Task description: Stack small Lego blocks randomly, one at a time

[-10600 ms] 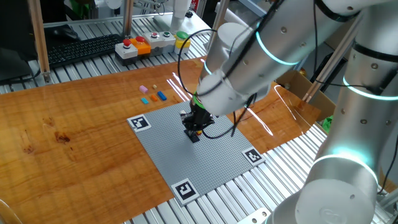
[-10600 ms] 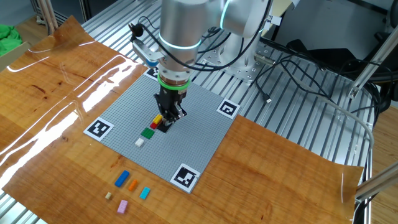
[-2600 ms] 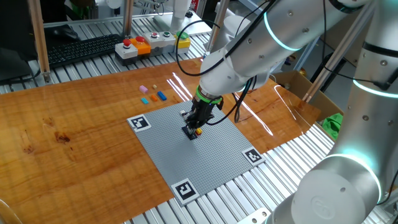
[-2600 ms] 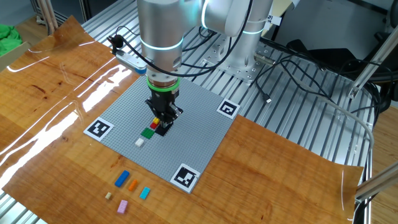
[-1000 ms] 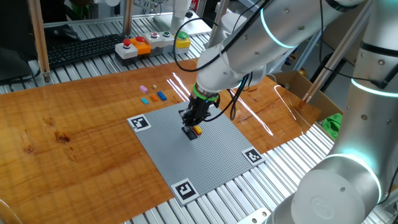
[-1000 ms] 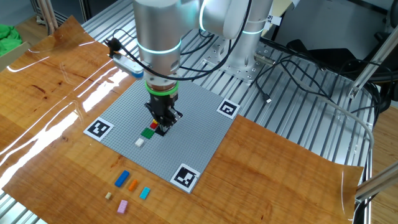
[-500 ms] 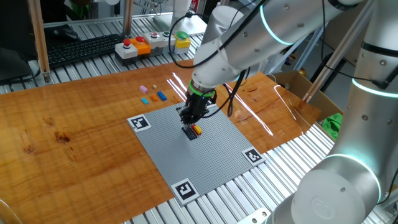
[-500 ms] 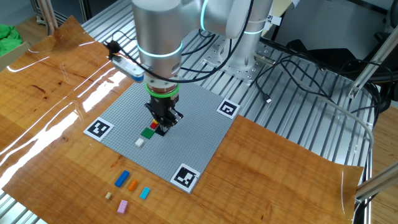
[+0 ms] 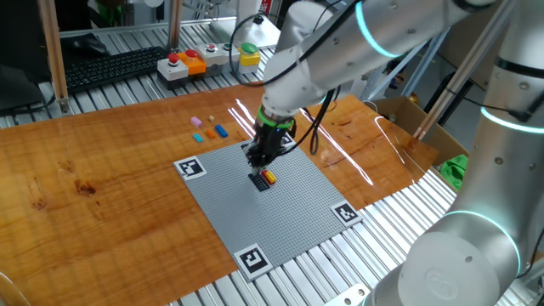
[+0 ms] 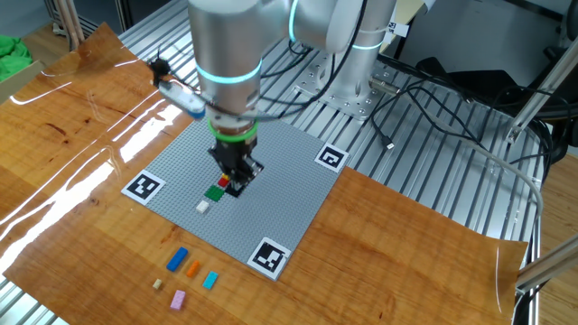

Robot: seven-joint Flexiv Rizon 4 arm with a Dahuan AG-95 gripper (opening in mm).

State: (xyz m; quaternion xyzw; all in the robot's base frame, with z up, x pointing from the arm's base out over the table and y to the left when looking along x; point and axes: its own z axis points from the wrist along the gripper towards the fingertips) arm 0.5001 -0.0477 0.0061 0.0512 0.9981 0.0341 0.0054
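A close group of small Lego blocks (image 9: 268, 178), yellow and red beside flat black, stands near the middle of the grey baseplate (image 9: 280, 217). My gripper (image 9: 258, 160) hangs just above and to the left of it, empty, its jaws closed. In the other fixed view the gripper (image 10: 234, 174) partly hides the group (image 10: 225, 182). A green block (image 10: 214, 191) and a white block (image 10: 202, 206) sit beside the group on the baseplate (image 10: 289, 181). Several loose blocks lie on the wood: blue (image 10: 177, 259), orange (image 10: 192, 266), light blue (image 10: 210, 280), pink (image 10: 178, 299).
A push-button box (image 9: 185, 64) and a yellow button (image 9: 248, 56) stand at the table's back edge, with a keyboard (image 9: 110, 68) beside them. Black-and-white markers (image 9: 191, 167) sit at the baseplate corners. Cables (image 10: 424, 99) lie on the metal rails.
My gripper has risen off the blocks and drifted up and to the left. The yellow block stays beside the red one.
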